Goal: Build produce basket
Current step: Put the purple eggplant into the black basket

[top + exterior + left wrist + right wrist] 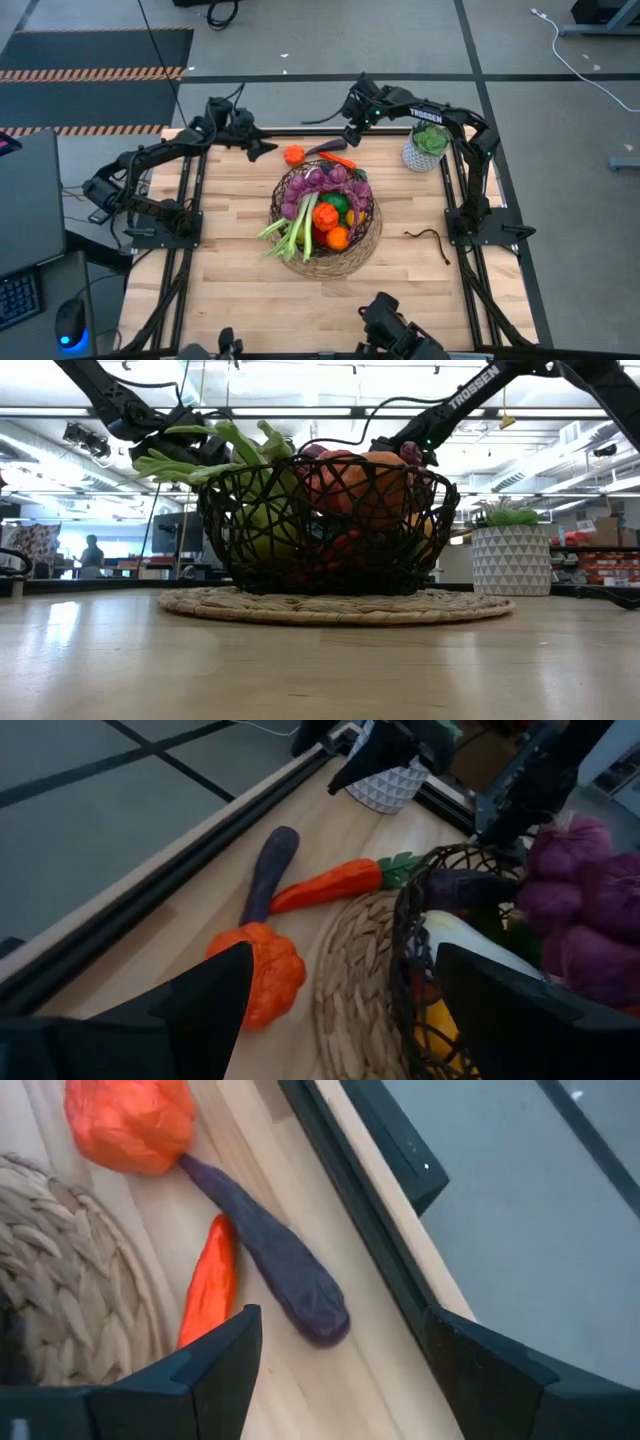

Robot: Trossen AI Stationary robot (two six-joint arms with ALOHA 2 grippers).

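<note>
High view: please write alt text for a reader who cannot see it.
A dark wire basket piled with toy produce sits mid-table on a woven mat. Behind it lie an orange pepper, a purple vegetable and a carrot, with both open end effectors, left and right, hovering nearby.

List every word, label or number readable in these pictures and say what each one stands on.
"TROSSEN": white letters on the right arm, seen in the low view.
"TROSSEN": the same marking on that arm's upper link in the high view, small and barely legible.
No other text reads; the basket, the white plant pot and the produce carry no labels.
</note>
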